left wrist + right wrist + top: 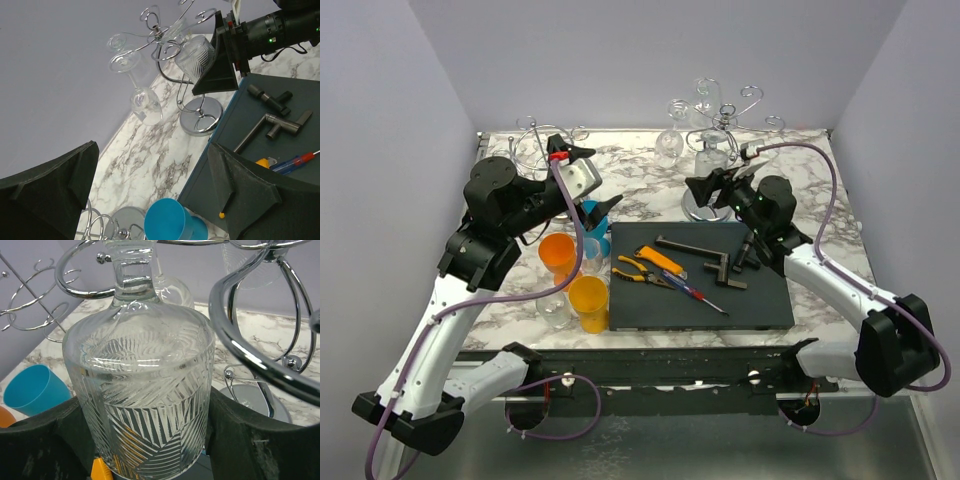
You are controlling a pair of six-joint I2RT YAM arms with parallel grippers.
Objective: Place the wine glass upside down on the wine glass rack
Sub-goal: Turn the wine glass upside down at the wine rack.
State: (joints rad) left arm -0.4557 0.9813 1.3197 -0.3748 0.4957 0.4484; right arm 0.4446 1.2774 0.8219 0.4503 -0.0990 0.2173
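nearest the arm bases, a yellow-orange cup [588, 300] and a clear tumbler [555, 308] stand on the marble desk [650, 190], with an orange cup [558, 252] just behind them. to their right lies a dark mat [760, 300] carrying yellow-handled pliers [650, 268], a red-and-blue screwdriver [700, 293] and dark metal t-handles [705, 255]. a blue cup [167, 220] stands by the mat's far left corner. the left tool [152, 150] hangs above that cup, its fingers spread wide with nothing between them.

farther back, the right tool [715, 182] is closed on the bowl of the patterned wine glass [145, 390], one finger pressed to each side. the glass is upside down, rim downward, and its stem [131, 275] rises through a chrome loop of the wine glass rack [200, 122]. the foot is cut off at the top of the right wrist view, so whether it rests on the loop cannot be told. a plain wine glass [145, 105] hangs inverted from another arm of the same rack, apart from the held one. a second chrome rack [535, 140] stands at the desk's far left corner.
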